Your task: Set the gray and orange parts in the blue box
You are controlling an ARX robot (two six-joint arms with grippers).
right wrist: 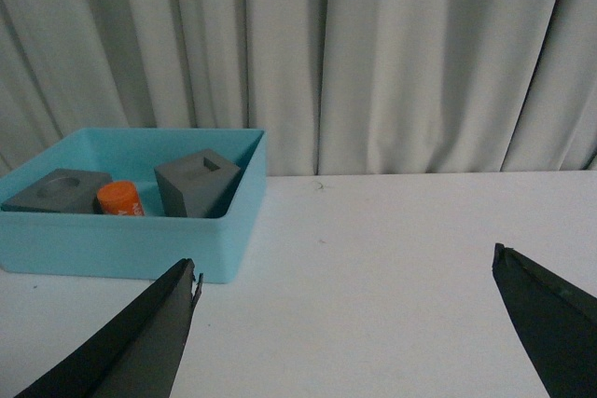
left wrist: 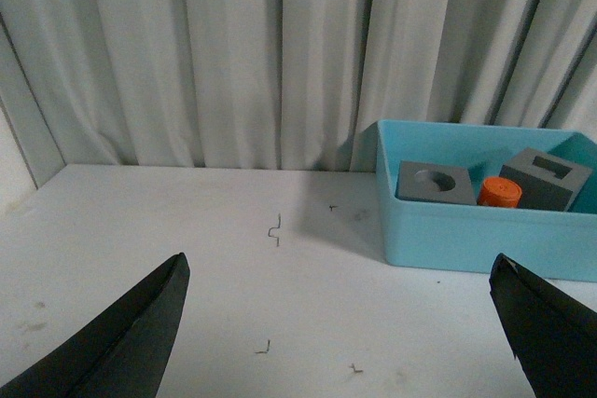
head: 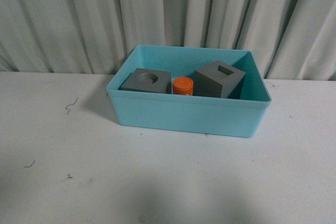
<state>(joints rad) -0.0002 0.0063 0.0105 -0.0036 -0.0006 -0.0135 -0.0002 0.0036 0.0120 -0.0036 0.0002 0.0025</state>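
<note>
Blue box (head: 189,114) on the white table (head: 157,182), holding both gray cubes (head: 146,81) (head: 220,80) with the orange cylinder (head: 183,85) between them. My left gripper (left wrist: 340,323) and right gripper (right wrist: 345,323) hang empty, fingers spread wide.

Blue box (head: 189,114) near wall hides the lower halves of both gray cubes (head: 146,81) and the orange cylinder (head: 183,85) in the front view. Digits on the cylinder: too small to read. Left claw (left wrist: 340,342) and right claw (right wrist: 359,333) fingers are cut off by the wrist pictures' edges; only dark tips show.
</note>
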